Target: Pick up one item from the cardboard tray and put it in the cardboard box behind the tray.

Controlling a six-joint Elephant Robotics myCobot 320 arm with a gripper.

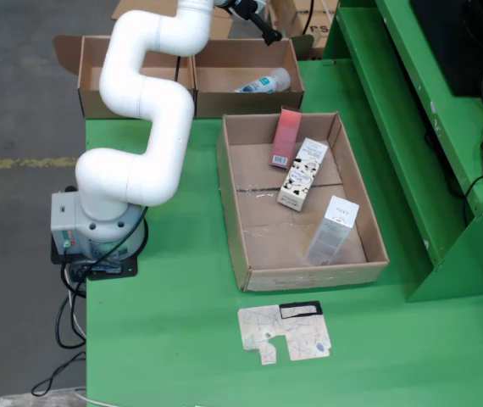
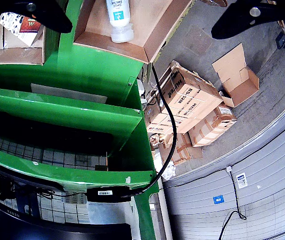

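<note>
The white robot arm [image 1: 144,102] reaches up over the back of the green tabletop [image 1: 182,339]. Its black fingers [image 1: 269,34] hang above the brown cardboard box [image 1: 246,80] that sits behind the tray. In the view from the gripper, the two fingers show as dark shapes at the top corners, one on the left [image 2: 30,12] and one on the right [image 2: 255,17]. They are wide apart and hold nothing.

A white bottle with a blue label [image 1: 263,83] lies on its side in that box. The gripper view shows it too [image 2: 119,20], between the two fingers.

The big flat cardboard tray [image 1: 237,220] sits in front of the box. In it lie a pink box [image 1: 285,137], a white box with black spots [image 1: 302,174] and a clear shiny box [image 1: 333,229].

A flat piece of cut cardboard [image 1: 284,332] lies on the tabletop near the front of the tray.
</note>
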